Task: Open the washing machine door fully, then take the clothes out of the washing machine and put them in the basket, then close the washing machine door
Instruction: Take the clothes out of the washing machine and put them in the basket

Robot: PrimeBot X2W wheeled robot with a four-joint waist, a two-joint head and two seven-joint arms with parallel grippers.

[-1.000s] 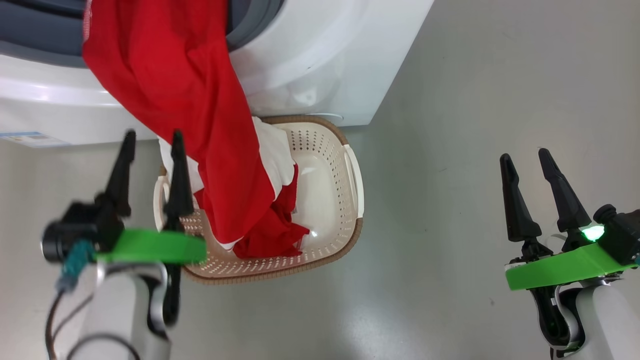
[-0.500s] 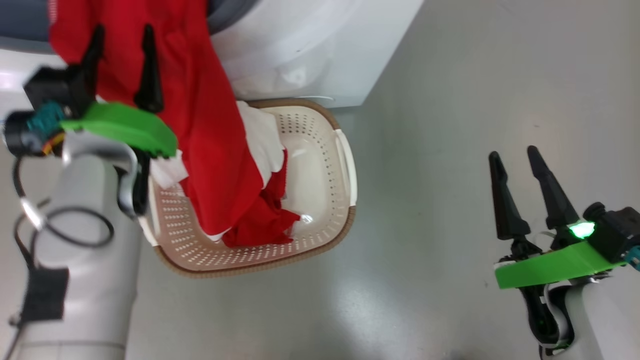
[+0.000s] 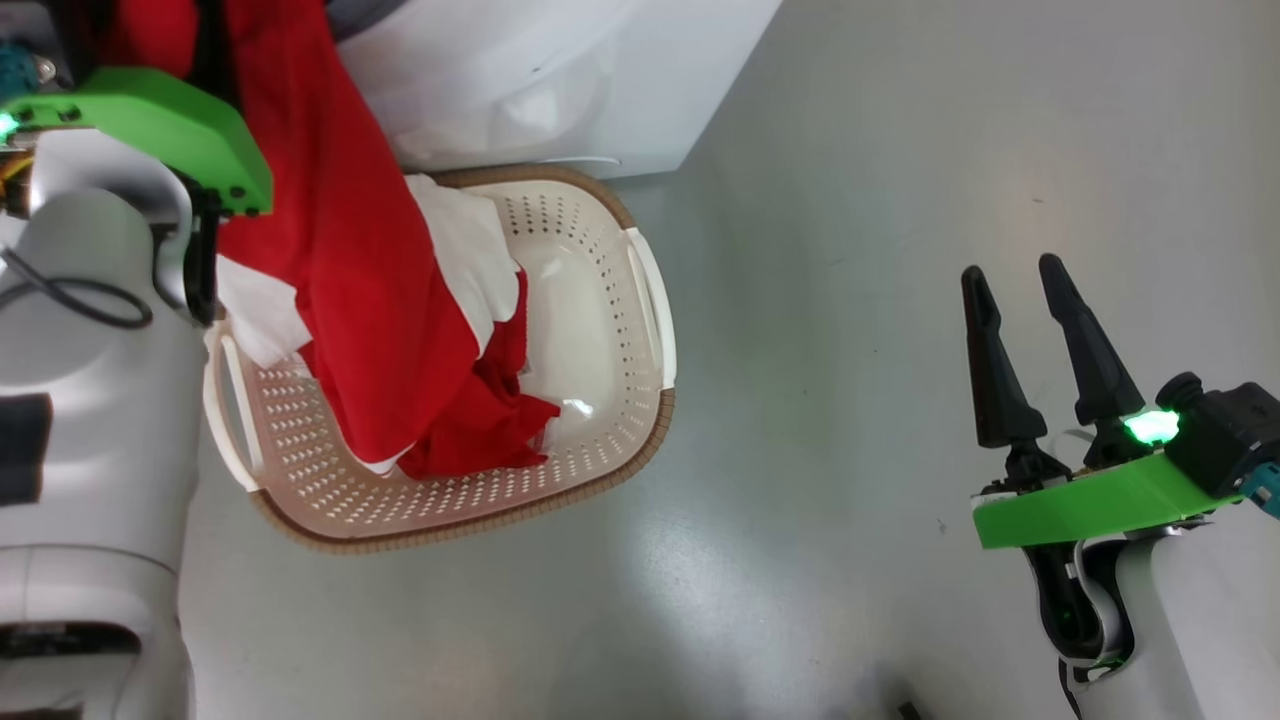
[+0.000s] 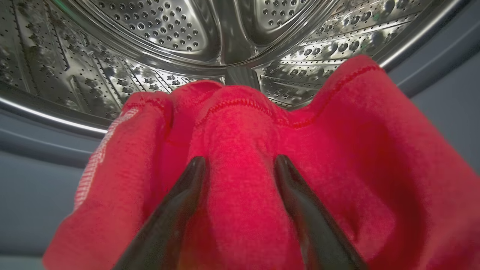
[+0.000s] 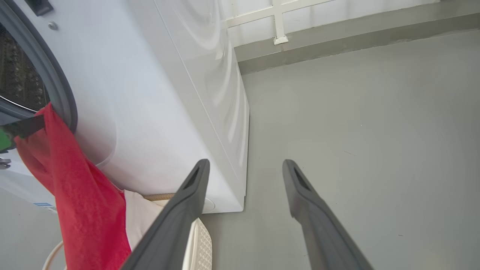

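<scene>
Hanging from the lower lip of the washer (image 3: 560, 80) mouth, a red-and-white garment (image 3: 340, 300) trails down into the basket (image 3: 610, 260), which stands on the floor (image 3: 850, 200) against the machine's front. Its lower end lies bunched toward the basket's middle. The left gripper (image 4: 240, 159) sits at the mouth of the steel drum (image 4: 168, 22), its two dark fingers spread wide astride a raised fold of the red cloth near the hemmed edge, not closed on it. The right gripper (image 3: 1012, 265) hangs over bare floor well to the basket's right, fingers likewise apart and holding nothing. The fabric looks light, limp and a little fuzzy, likely to sag, stretch and drag on the rubber ring (image 5: 60, 93) rather than slide free, and it should bear a firm pinch without harm. The best hold seems to be that upper fold between the left fingers, close to where the cloth crosses the lip, so the rest can be lifted clear and dropped into the basket.
</scene>
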